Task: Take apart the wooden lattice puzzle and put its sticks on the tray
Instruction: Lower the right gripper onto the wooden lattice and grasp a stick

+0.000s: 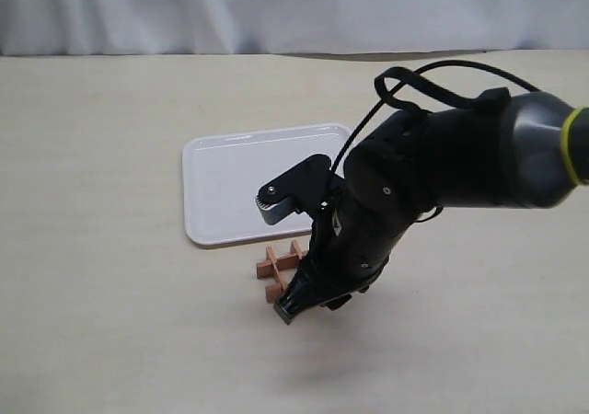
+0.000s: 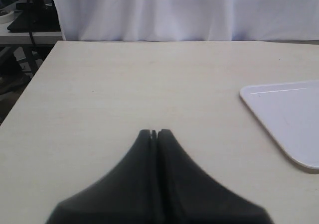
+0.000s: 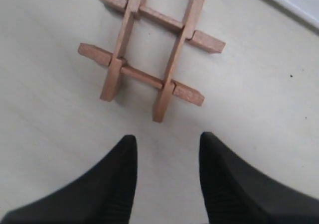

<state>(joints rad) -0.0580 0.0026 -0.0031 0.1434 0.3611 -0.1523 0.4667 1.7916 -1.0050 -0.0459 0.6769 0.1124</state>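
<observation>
Item: wooden lattice puzzle (image 3: 149,59), reddish-brown, hash-shaped, lying flat on the pale table (image 1: 110,248) with all four sticks (image 3: 179,50) interlocking, two crossing two, and none sitting on the tray. Position: the puzzle is resting just beside the near edge of the tray (image 1: 235,179), slightly right of that edge's middle in the exterior view and apart from the rim. Item: tray, glossy white, rectangular with rounded corners, lying on the table with nothing showing on its visible surface; the right arm (image 1: 442,166) is covering its far right part. Item: right gripper (image 3: 167,142), black, pointing down at the table on the near side of the puzzle, its two fingers (image 3: 124,152) standing spread apart with bare tabletop between them, gripping nothing; the fingertips are hanging just short of the nearest stick ends, not touching them in the right wrist view. Item: left gripper (image 2: 153,133), black, jaws pressing together with nothing between them, hovering over bare table, with a corner of the tray lying off to one side. Backdrop: white curtain (image 2: 174,10) hanging behind the table.
</observation>
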